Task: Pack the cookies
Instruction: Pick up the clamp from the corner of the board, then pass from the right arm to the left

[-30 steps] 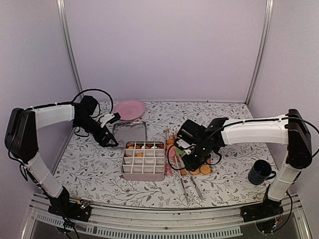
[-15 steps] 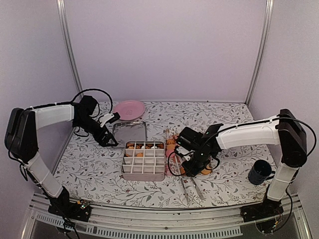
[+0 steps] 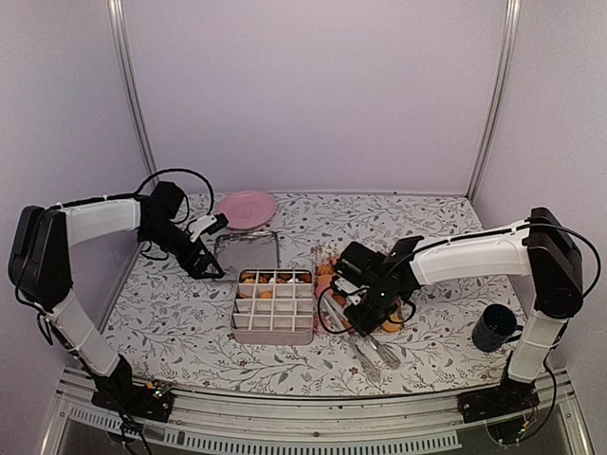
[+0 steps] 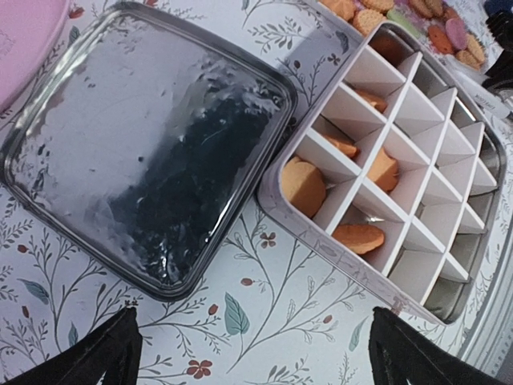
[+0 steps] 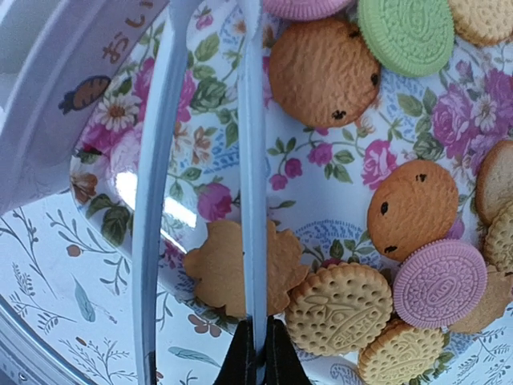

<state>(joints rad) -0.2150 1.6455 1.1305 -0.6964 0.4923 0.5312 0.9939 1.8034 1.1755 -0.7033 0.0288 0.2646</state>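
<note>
Cookies (image 5: 324, 61) lie on a floral plate (image 5: 321, 184): golden, brown, pink and one green (image 5: 405, 32). My right gripper (image 5: 256, 353) is shut on one arm of the blue tongs (image 5: 253, 160), over a flower-shaped cookie (image 5: 210, 269); the other tong arm (image 5: 156, 200) stands free to its left. In the top view the right gripper (image 3: 365, 318) hangs beside the divided box (image 3: 273, 327). A few orange cookies (image 4: 303, 186) sit in the box's (image 4: 321, 233) far cells. The left gripper (image 4: 256, 361) is open above bare tablecloth, beside the box and its lid (image 4: 152, 152).
The clear lid (image 3: 247, 253) lies behind the box, with a pink plate (image 3: 245, 207) further back. A dark mug (image 3: 495, 327) stands at the right, near the right arm's base. The tongs (image 3: 365, 351) stretch toward the table's front edge.
The right gripper has closed onto one tong arm, and the tongs' near ends have shifted on the table. The left arm has not moved.
</note>
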